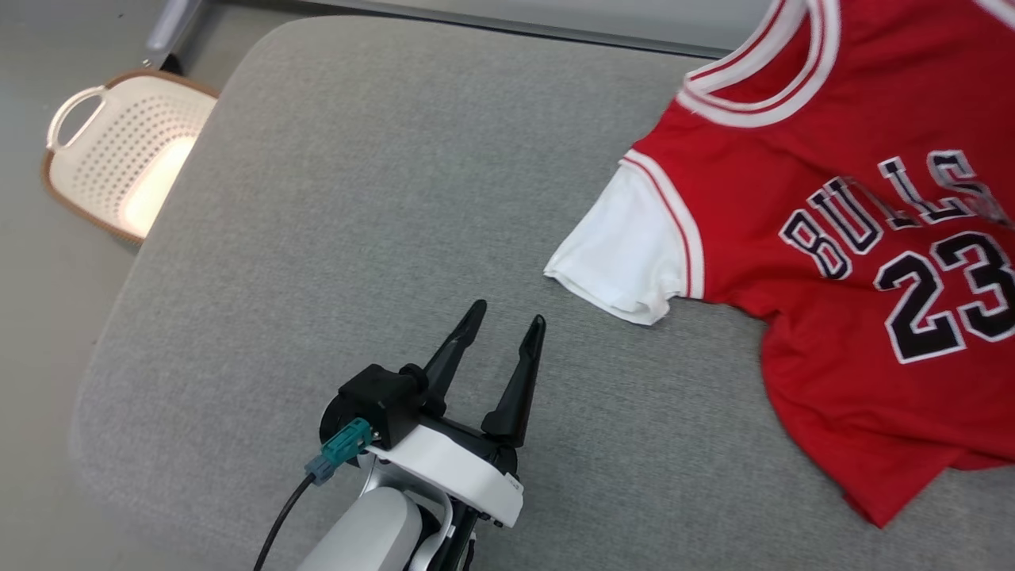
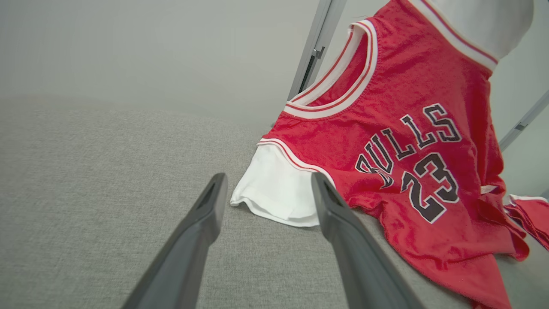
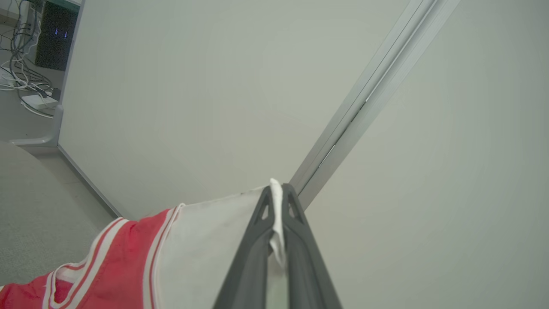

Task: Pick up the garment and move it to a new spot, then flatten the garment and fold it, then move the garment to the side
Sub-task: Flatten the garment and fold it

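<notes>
Jersey [image 1: 833, 262] held up by one sleeve over the cushion's [image 1: 357, 198] right side.
The right gripper [image 3: 276, 189] was clamped on a white sleeve [image 3: 206, 240], and the red body was draped onto the cushion. The left gripper [image 1: 508, 313] was spread wide and empty near the front edge, just short of the other sleeve [image 1: 626, 254].

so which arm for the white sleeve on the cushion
left: left claw is open, short of the white sleeve, pointing at it; the right claw is shut on a white edge of the jersey
</notes>
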